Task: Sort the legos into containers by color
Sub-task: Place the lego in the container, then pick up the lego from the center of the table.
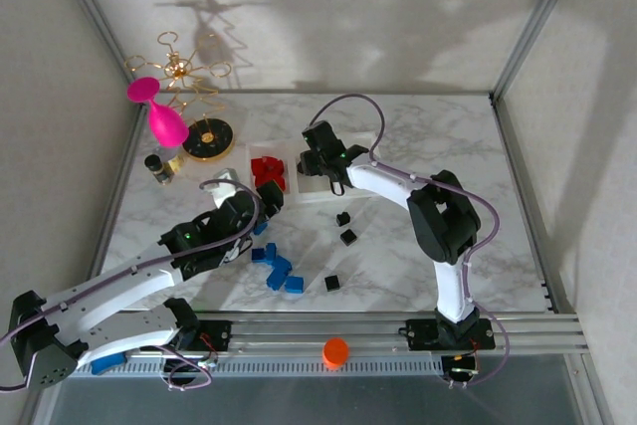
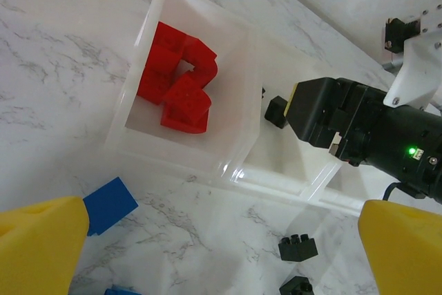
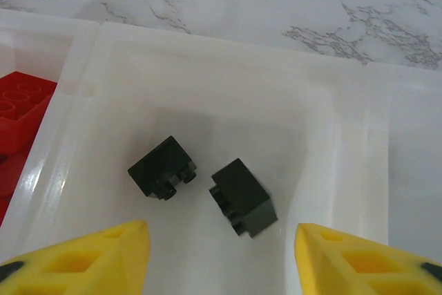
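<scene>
Right gripper [image 3: 221,257], jaws apart, is hovering over two black legos [image 3: 163,168] in the middle container [image 3: 207,67]; left gripper [image 2: 221,245] is gaping wide.

I can read no text, label, brand or number on my screens, neither on the red legos [image 2: 179,94], the black legos [image 3: 162,167], the blue legos [image 1: 277,271], the clear containers [image 2: 179,153] nor the orange cap [image 1: 335,351].
</scene>
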Action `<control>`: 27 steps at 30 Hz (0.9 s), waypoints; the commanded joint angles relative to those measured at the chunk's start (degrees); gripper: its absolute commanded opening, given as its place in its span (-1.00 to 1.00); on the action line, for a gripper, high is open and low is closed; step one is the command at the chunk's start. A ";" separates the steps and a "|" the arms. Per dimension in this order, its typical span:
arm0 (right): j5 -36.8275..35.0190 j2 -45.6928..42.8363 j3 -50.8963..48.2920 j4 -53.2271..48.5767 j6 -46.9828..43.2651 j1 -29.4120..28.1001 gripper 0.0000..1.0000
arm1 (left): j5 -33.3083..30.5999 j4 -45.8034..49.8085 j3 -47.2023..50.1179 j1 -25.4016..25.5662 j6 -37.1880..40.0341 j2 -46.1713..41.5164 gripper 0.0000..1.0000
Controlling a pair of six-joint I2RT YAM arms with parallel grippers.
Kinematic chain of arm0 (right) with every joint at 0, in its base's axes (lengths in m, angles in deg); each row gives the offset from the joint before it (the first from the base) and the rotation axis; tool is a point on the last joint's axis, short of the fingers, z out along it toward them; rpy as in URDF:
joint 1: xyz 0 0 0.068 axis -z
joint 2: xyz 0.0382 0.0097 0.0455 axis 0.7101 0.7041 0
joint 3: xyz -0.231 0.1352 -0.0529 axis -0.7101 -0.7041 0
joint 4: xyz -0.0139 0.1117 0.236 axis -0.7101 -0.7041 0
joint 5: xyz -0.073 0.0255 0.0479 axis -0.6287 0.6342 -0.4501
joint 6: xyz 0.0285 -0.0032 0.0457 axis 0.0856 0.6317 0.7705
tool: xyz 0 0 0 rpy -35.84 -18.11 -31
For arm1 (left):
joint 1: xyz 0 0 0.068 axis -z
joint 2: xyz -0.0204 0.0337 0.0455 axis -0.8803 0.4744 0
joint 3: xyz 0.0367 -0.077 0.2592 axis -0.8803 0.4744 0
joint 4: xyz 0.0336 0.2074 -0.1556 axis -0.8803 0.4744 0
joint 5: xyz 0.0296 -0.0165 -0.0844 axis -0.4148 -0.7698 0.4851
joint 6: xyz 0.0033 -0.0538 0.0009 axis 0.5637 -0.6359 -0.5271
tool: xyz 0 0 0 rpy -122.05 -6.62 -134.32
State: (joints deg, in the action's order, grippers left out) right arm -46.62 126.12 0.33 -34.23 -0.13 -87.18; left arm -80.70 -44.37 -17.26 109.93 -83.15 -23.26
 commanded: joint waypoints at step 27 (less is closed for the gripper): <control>6.41 -34.74 -42.98 3.31 8.09 -6.27 0.53 | 0.41 -2.36 4.19 13.45 -7.18 2.26 0.99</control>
State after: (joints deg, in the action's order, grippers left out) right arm -38.31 92.70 -40.39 -32.35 6.27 -91.40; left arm -78.30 -46.49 -14.07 122.17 -87.33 -21.09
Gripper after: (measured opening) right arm 0.766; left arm 0.994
